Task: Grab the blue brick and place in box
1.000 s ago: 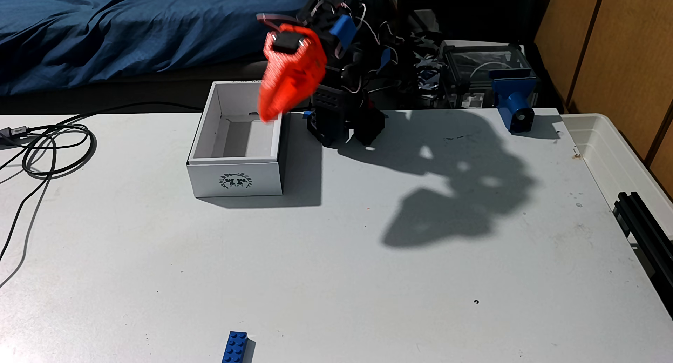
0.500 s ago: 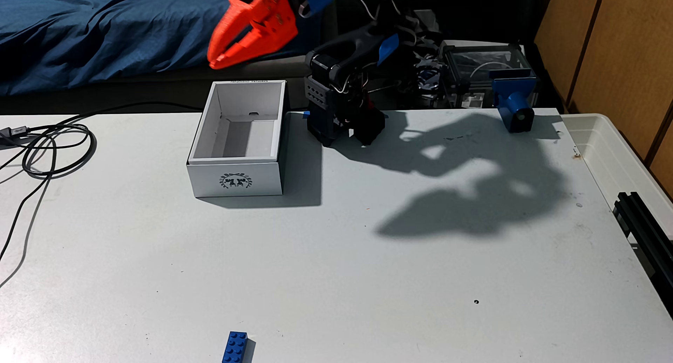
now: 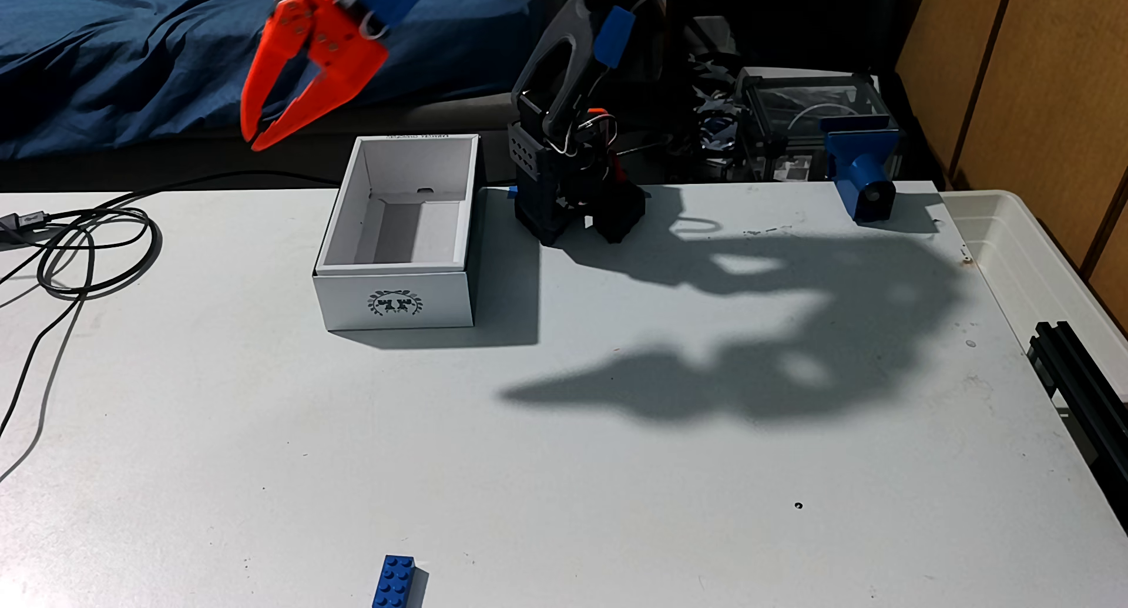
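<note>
Orange gripper (image 3: 251, 137) hangs high in the air up and left of the box (image 3: 395, 306), tips pointing down, jaws shut and holding nothing. Well apart from both, the blue brick (image 3: 394, 581) lies flat on the table (image 3: 610, 492) at its near edge.
</note>
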